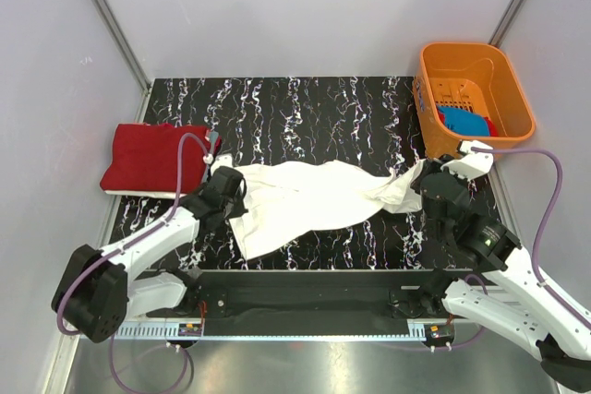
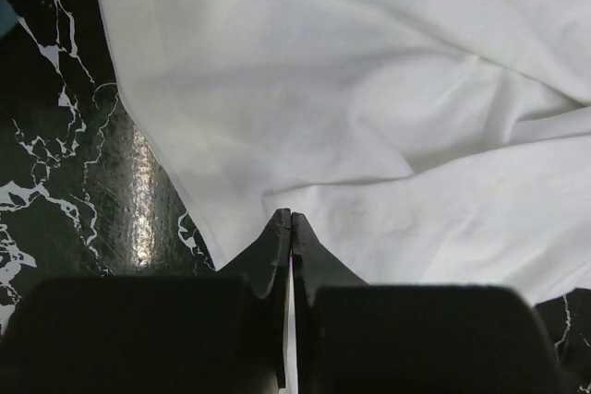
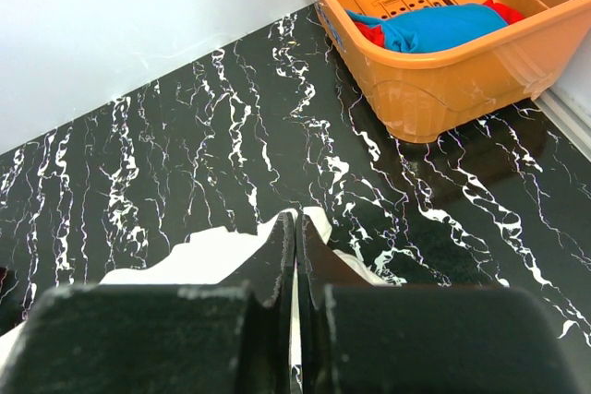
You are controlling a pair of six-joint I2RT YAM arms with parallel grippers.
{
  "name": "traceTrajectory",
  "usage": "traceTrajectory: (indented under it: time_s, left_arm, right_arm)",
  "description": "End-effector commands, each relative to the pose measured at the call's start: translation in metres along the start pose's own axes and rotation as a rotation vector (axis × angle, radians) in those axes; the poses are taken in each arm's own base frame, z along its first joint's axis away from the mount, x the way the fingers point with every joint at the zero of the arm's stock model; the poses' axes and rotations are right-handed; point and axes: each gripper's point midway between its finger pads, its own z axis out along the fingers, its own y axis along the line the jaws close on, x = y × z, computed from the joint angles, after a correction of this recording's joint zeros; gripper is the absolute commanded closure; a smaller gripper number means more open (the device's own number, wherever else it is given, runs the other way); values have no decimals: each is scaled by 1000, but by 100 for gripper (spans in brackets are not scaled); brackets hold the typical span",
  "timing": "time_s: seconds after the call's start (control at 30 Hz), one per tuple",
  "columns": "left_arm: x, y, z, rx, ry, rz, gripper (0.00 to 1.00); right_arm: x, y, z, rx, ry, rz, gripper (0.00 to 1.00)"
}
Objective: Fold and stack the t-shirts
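L gripper shut, empty, over white tee's 9 o'clock end; R gripper pinched shut on its 3 o'clock end. Red tee folded, 9 o'clock. White one unfolded; blue tee in basket, 1 o'clock.

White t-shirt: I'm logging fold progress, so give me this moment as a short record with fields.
white t-shirt: unfolded, stretched across the table's near side
left gripper: shut, empty, above its left end
right gripper: shut on its right end
red t-shirt: folded, far left
blue t-shirt: in orange basket, far right
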Motion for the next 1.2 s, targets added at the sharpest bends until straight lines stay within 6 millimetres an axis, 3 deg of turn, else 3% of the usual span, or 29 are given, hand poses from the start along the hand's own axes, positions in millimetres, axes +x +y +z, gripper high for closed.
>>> traceTrajectory:
  time_s: [0.0, 0.03, 0.07, 0.17, 0.3, 0.43, 0.53, 0.87, 1.0, 1.07, 1.17]
  left_arm:
    - [-29, -7, -14, 13, -84, 7, 100]
    - [-30, -7, -15, 12, -85, 7, 100]
    - [-29, -5, -14, 5, -77, 10, 85]
    - [-25, -2, -10, -18, -58, 17, 57]
    - [-16, -1, 2, -39, -15, 28, 50]
    - [-7, -7, 13, -20, 28, 37, 51]
    - [-1, -10, 20, -6, 53, 39, 58]
    - [16, -16, 26, 32, 90, 45, 71]
    - [18, -14, 28, 5, 95, 44, 69]
    - [18, -10, 28, -16, 91, 42, 59]
    - [18, -10, 27, -17, 92, 39, 59]
  right_arm:
    - [-2, 4, 2, -4, -7, 40, 100]
    - [-1, 5, 2, -5, -4, 39, 100]
    - [-1, 5, 2, -7, -4, 40, 100]
    - [-1, 5, 1, -9, -2, 41, 100]
    - [-2, 5, 1, -11, -2, 46, 100]
    - [-3, 4, 1, -9, -4, 46, 100]
    - [-3, 3, 0, -10, -3, 46, 100]
    - [0, 4, 2, -9, -2, 45, 100]
    - [0, 5, 1, -13, 1, 44, 100]
    - [0, 4, 1, -14, 0, 47, 100]
    - [-2, 1, 0, -9, -4, 47, 100]
